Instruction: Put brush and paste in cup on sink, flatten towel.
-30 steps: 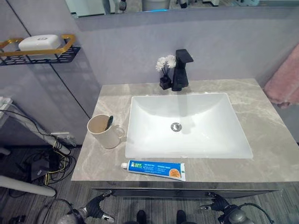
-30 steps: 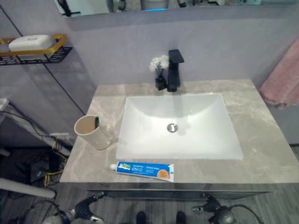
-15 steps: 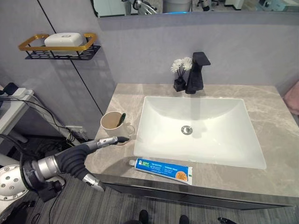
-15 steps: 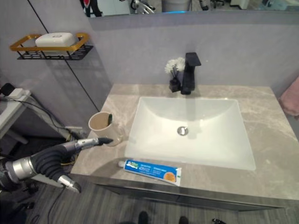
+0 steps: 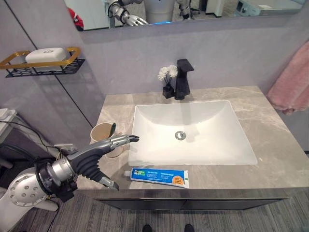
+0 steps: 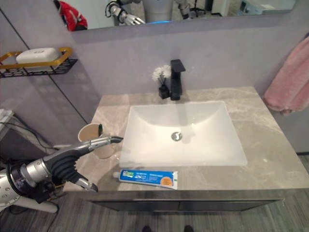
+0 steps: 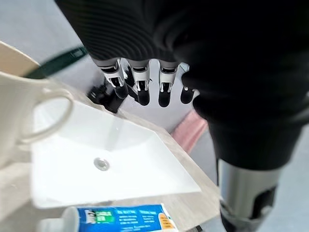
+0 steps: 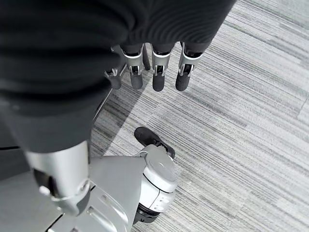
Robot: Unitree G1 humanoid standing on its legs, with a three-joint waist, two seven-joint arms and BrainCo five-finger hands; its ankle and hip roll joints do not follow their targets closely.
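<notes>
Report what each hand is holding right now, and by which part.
Nothing is held. The left hand hangs open beside the cup, fingers straight. The right hand hangs open over the floor.

cup [image 5: 102,133] cream | paste [image 5: 159,176] blue (orange end) | towel [image 5: 290,82] pink

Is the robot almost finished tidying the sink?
Not yet. The toothbrush already stands in the cup. The open left hand reaches over the counter beside the cup, holding nothing. The toothpaste lies on the counter's front edge, and the pink towel hangs bunched.
</notes>
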